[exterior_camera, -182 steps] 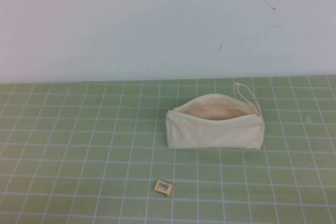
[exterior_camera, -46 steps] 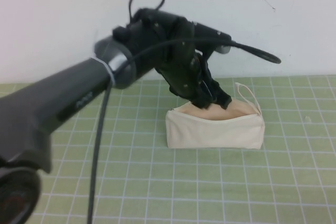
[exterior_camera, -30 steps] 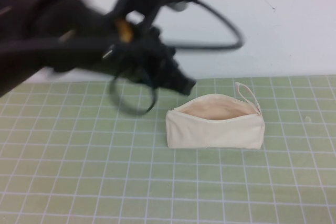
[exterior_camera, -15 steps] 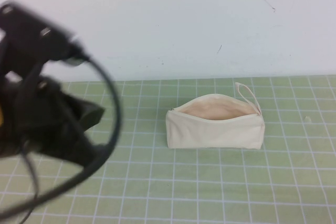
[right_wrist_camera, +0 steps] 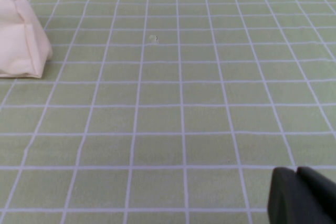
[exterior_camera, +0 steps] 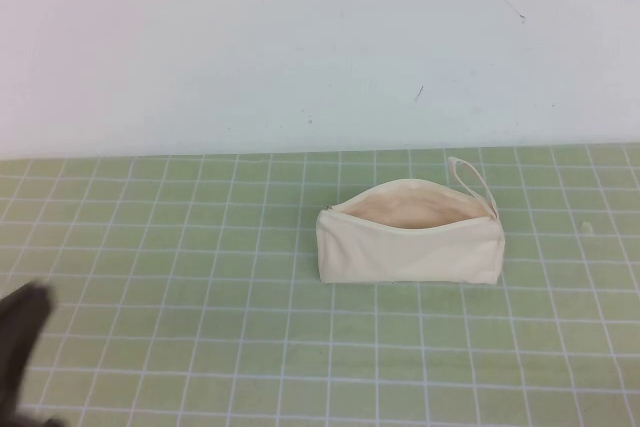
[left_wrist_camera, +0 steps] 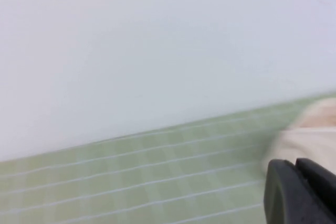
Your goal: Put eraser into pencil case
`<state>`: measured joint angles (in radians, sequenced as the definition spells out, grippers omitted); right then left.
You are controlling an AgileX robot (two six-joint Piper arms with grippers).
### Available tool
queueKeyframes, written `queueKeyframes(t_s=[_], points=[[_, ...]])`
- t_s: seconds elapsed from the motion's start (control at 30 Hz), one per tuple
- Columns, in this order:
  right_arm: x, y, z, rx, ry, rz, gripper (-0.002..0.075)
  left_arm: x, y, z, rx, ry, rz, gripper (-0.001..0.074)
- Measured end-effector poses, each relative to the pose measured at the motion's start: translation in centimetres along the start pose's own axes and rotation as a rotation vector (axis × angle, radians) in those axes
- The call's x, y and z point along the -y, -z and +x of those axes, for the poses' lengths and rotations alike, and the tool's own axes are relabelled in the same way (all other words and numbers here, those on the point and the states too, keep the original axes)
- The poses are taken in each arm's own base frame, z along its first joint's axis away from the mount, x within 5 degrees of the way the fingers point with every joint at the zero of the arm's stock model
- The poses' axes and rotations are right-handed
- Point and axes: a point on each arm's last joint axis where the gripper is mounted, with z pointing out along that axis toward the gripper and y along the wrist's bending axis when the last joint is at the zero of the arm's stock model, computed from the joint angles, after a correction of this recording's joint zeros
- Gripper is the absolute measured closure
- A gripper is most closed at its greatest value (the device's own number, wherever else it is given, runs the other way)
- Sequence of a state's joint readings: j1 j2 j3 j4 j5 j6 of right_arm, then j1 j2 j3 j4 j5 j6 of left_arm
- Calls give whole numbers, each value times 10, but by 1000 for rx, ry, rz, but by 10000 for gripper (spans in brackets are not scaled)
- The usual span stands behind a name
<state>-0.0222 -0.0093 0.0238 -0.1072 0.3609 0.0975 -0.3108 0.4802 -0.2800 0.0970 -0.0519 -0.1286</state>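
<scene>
1. Since it fills the whole back of every view, the white wall (exterior_camera: 300,37) goes first. It's plain, with a few faint dark scuffs on it.
2. Next is the green mat (exterior_camera: 180,277) with its white grid lines, which covers the table right up to the wall.
3. The pencil case (exterior_camera: 410,235) sits on the mat a bit right of centre, near the wall side. It's a cream boxy pouch standing on its base with the zip mouth gaping upward, so you can see some beige lining. Both wrist cams catch an end of it too (left_wrist_camera: 315,129) (right_wrist_camera: 21,35).
4. The left arm (exterior_camera: 18,347) is just a dark blurry shape at the near left corner of the high view, well apart from the pouch.
5. The left gripper (left_wrist_camera: 296,190) only pokes a dark corner into its own wrist view, up off the mat and facing the wall. It's pressed together, empty.
6. The right gripper (right_wrist_camera: 299,195) is the same deal. It's a dark corner hovering over bare mat, well apart from the pouch, and it's shut on nothing too.
7. The thin loop strap (exterior_camera: 468,182) sticks out from the pouch's right end, toward the wall.
8. A tiny pale speck (right_wrist_camera: 153,38) sits on the mat to the right of the pouch.
9. The eraser doesn't show in any view, and I can't tell whether it's down inside the pouch.
</scene>
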Motion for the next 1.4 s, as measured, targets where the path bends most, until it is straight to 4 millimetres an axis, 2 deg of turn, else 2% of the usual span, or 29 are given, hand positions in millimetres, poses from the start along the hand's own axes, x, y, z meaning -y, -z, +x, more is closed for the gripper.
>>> queueKeyframes(t_s=[0.2,0.47,1.07,1.4], points=[[0,0,0,0,0,0,727,-17,27,38,73,39,-205,736],[0,0,0,0,0,0,727,-23,39,73,89,56,-329,736],[0,0,0,0,0,0,727,-22,50,102,-152,74,-359,736],[0,0,0,0,0,0,727,-19,49,104,-159,169,-332,736]])
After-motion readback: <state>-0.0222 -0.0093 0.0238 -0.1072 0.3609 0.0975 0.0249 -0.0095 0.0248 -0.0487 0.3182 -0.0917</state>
